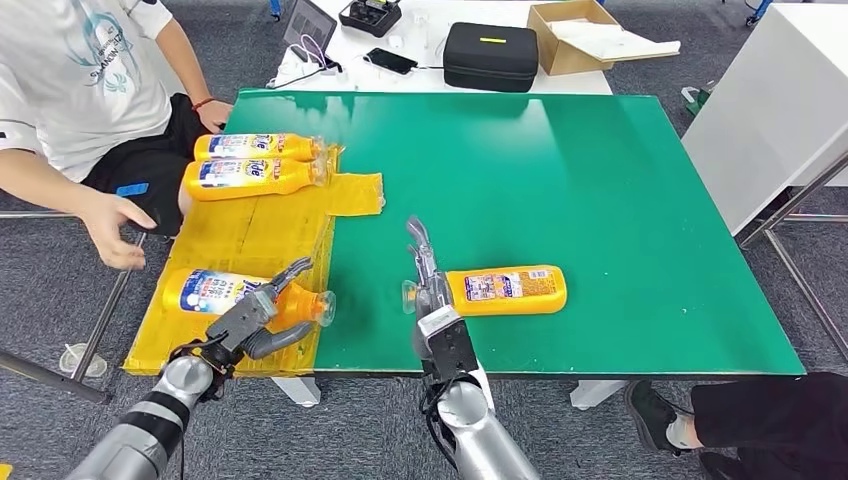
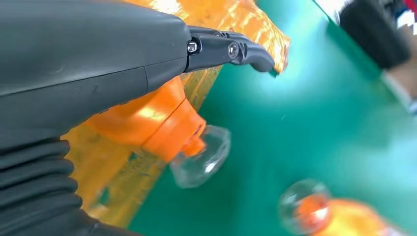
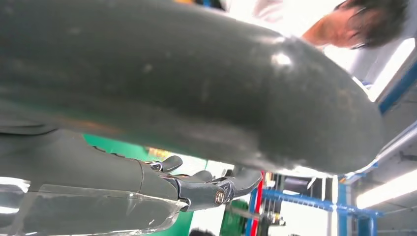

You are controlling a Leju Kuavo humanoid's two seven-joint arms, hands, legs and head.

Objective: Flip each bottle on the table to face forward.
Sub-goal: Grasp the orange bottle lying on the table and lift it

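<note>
Near the table's front, an orange bottle (image 1: 508,290) lies on its side on the green table (image 1: 600,170), small-print label up. Its clear cap (image 3: 74,211) points at my right hand (image 1: 430,290), whose straight fingers (image 3: 206,189) are held well above the table, not touching the cap. Another orange bottle (image 1: 212,292), blue-and-white label up, lies on the yellow sheet (image 1: 250,235) at the front left. My left hand (image 1: 258,318) hovers over its orange neck (image 2: 162,123), fingers (image 2: 231,49) spread to both sides. Two more bottles (image 1: 255,160) lie side by side at the sheet's far end.
A person sits at the table's left, one hand (image 1: 115,228) just off the yellow sheet. Beyond the green table a white table carries a black case (image 1: 490,55), a cardboard box (image 1: 580,35) and a phone (image 1: 392,60). Another person's leg (image 1: 740,410) is at the front right.
</note>
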